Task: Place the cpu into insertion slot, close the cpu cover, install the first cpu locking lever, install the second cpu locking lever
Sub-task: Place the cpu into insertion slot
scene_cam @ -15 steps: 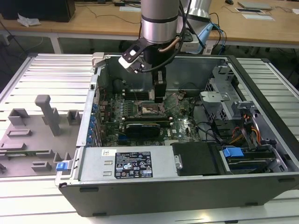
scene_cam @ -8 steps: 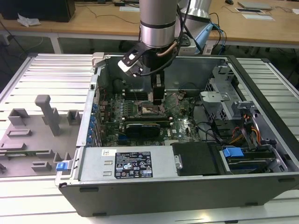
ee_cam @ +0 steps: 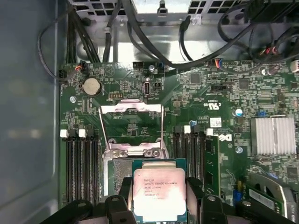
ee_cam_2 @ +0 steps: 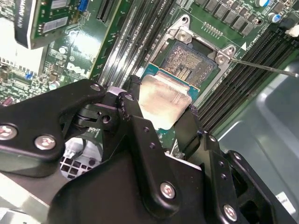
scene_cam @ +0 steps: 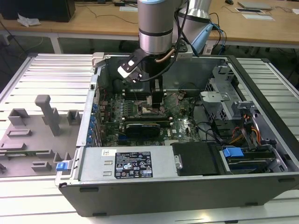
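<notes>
My gripper (ee_cam_2: 161, 112) is shut on the cpu (ee_cam_2: 164, 99), a flat square chip with a pale metal top, gripped by two opposite edges between black fingers (ee_cam_2: 132, 103). In the first wrist view the cpu (ee_cam: 159, 193) hangs over the insertion slot (ee_cam: 117, 173) and covers most of it. The slot's shiny pin field (ee_cam_2: 191, 63) shows just beyond the chip. The cpu cover (ee_cam: 132, 108), a thin silvery frame, is swung open beyond the slot. In the exterior view the gripper (scene_cam: 157, 103) is low over the green motherboard (scene_cam: 182, 123) inside the computer case.
Long black memory slots (ee_cam: 79, 163) flank the socket on both sides. A thin lever rod (ee_cam_2: 266, 68) sticks out beside it. Cables (ee_cam: 154, 42) cross the case's far end, and a finned heatsink (ee_cam: 273, 135) stands nearby. Grey fixtures (scene_cam: 42, 121) lie at the exterior view's left.
</notes>
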